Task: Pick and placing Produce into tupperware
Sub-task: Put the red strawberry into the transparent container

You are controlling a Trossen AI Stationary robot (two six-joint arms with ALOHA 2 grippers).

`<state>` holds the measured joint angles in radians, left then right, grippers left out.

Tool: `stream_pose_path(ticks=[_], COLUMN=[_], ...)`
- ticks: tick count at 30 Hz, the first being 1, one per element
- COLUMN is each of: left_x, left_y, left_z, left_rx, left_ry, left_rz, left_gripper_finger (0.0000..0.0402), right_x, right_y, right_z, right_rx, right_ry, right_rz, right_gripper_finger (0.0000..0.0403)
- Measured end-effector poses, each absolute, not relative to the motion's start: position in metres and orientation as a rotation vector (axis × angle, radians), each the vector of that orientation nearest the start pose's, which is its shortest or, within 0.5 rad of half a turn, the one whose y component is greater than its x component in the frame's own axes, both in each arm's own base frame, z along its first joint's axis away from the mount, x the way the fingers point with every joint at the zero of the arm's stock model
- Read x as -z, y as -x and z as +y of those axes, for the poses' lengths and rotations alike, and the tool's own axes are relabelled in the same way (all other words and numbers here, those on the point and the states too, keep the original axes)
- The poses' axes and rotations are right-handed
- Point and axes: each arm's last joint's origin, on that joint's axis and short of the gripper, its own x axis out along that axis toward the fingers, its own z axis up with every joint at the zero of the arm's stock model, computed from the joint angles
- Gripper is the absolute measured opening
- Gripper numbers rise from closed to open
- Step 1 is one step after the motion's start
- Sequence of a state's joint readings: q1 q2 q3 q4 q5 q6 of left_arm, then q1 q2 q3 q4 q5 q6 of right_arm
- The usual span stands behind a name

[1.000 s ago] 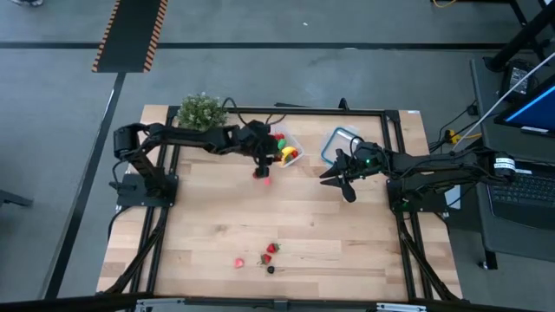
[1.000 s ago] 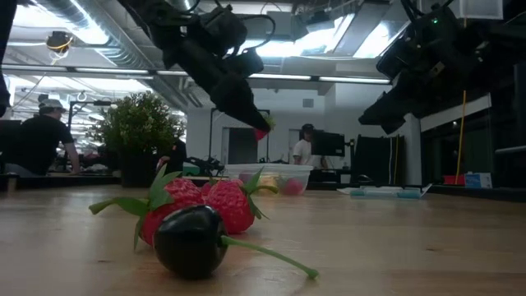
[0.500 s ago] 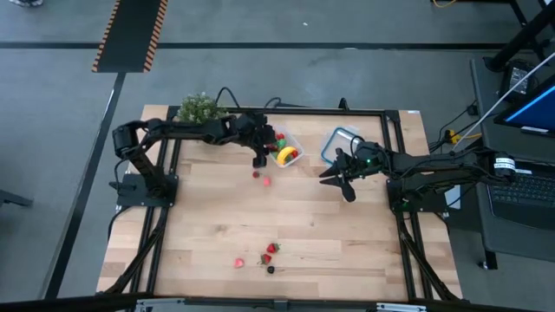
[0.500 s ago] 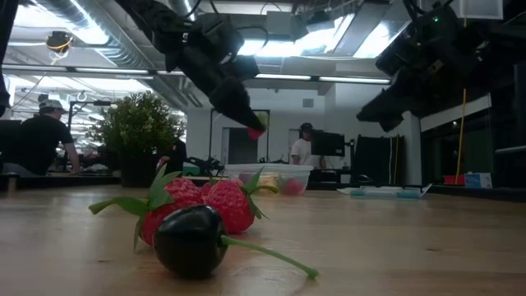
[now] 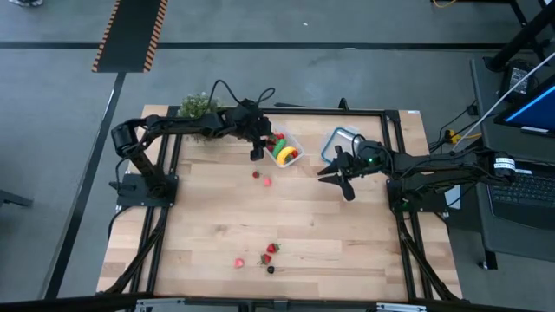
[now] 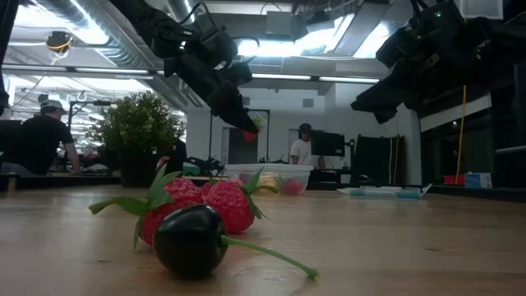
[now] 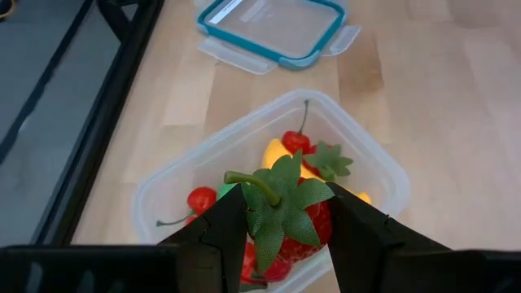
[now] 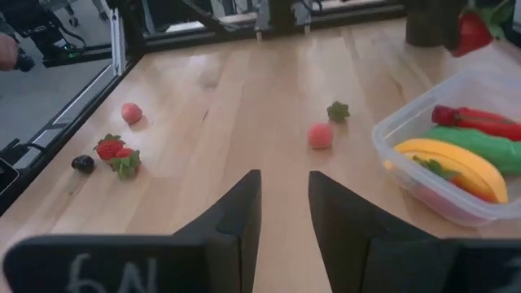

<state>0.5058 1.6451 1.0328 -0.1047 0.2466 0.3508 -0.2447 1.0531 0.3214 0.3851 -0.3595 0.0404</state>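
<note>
The clear tupperware (image 5: 286, 150) stands at the table's far middle and holds a yellow banana (image 8: 452, 165), a green oblong piece (image 8: 480, 146), a red pepper (image 8: 472, 118) and a cherry (image 7: 295, 142). My left gripper (image 5: 257, 149) hangs above the tub's left side, shut on a toy strawberry (image 7: 285, 220). In the low view, the strawberry (image 6: 249, 133) shows red at its fingertips. My right gripper (image 5: 336, 180) waits open to the tub's right, nothing between its fingers (image 8: 236, 220). My left gripper pinches the strawberry's red body (image 7: 321, 232) between its two fingers. The fingers slant down from the table's left. The green leafy cap (image 7: 281, 199) and stem stick out past the fingers. The berry is lifted clear, above the tub's rim (image 7: 203, 155).
A blue-rimmed lid (image 5: 340, 143) lies right of the tub, a bushy potted plant (image 5: 198, 106) at the far left. Two small red pieces (image 5: 262, 178) lie in front of the tub. Strawberries (image 5: 270, 252), a dark berry (image 5: 270, 269) and a pink piece (image 5: 238, 262) lie near the front edge.
My left gripper has carried the strawberry toward the table's far edge, from above the two small red pieces to the tub's left side, staying shut on it. My right gripper's fingertips have tipped up a little.
</note>
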Motion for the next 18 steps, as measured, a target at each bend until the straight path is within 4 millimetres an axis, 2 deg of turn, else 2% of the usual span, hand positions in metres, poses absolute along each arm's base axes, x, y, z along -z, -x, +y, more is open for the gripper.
stream_pose_path(ticks=[6,13,18], left_x=[-0.215,-0.215,-0.208], left_y=[-0.307,-0.334,-0.345], left_z=[0.164,0.182,0.194], left_rx=[-0.122,-0.115,-0.115], left_ry=[-0.058,-0.030,-0.017], left_rz=[0.719,0.778,0.885], left_gripper_finger=[0.0129,0.0129,0.0129], right_x=[-0.184,-0.186,-0.186], right_y=[-0.198,-0.199,-0.199], right_z=[-0.039,-0.039,-0.039], right_rx=[-0.112,-0.113,-0.114], right_ry=[-0.110,-0.083,-0.084], right_rz=[0.309,0.280,0.288], right_gripper_finger=[0.0106,0.0106,0.0106])
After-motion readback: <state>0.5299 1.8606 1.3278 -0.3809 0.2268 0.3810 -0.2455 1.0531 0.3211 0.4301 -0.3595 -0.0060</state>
